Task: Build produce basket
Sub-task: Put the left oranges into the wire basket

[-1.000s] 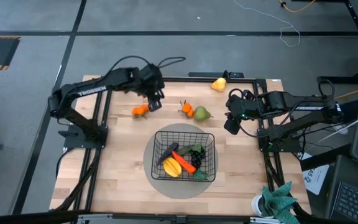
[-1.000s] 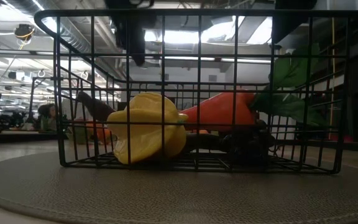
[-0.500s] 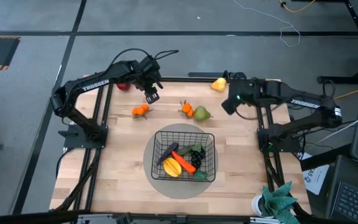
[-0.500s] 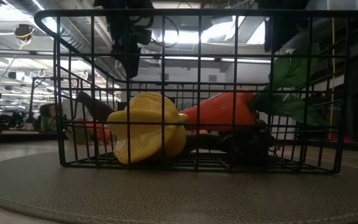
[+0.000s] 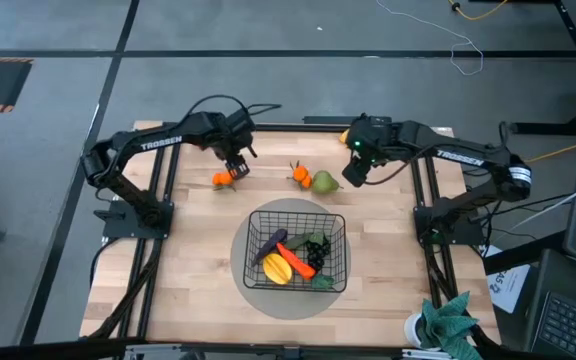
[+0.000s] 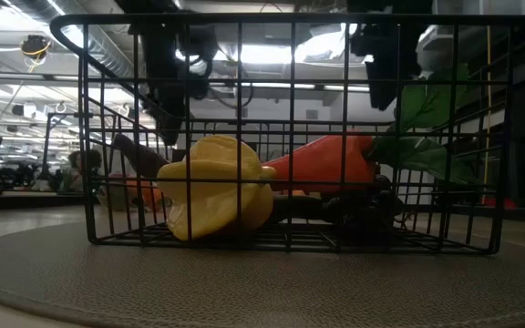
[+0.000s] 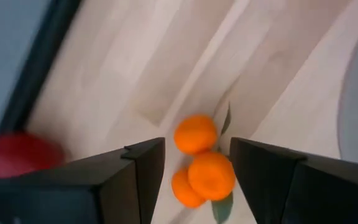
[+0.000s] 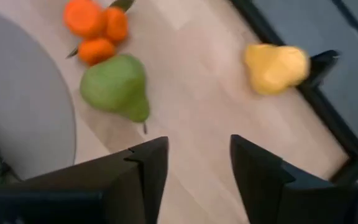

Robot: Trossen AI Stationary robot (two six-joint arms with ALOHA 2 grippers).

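Observation:
The black wire basket [image 5: 340, 225] stands on a round grey mat and holds a yellow piece [image 6: 215, 187], an orange carrot [image 6: 322, 162], dark grapes [image 5: 315, 243] and green leaves. One cluster of small oranges [image 5: 225, 178] lies on the table at the far left. My left gripper [image 5: 234, 167] hovers open just over it, the oranges [image 7: 201, 165] showing between its fingers. A second orange cluster [image 5: 299, 174] and a green pear [image 5: 324, 181] lie behind the basket. My right gripper [image 5: 351, 175] is open beside the pear [image 8: 117, 87]. A yellow pear [image 8: 275, 65] lies by the far edge.
A red apple [image 7: 11, 155] lies near the table's far left edge, beyond the oranges. The round grey mat [image 5: 268, 298] lies under the basket. The arms' dark bases stand at the table's left and right edges. A green plant in a white pot sits off the near right corner.
My left gripper has swung a little toward the table's left edge and down over the left orange cluster. My right gripper has gone toward the far edge, then toward the left, ending beside the green pear. The fruits have stayed in place.

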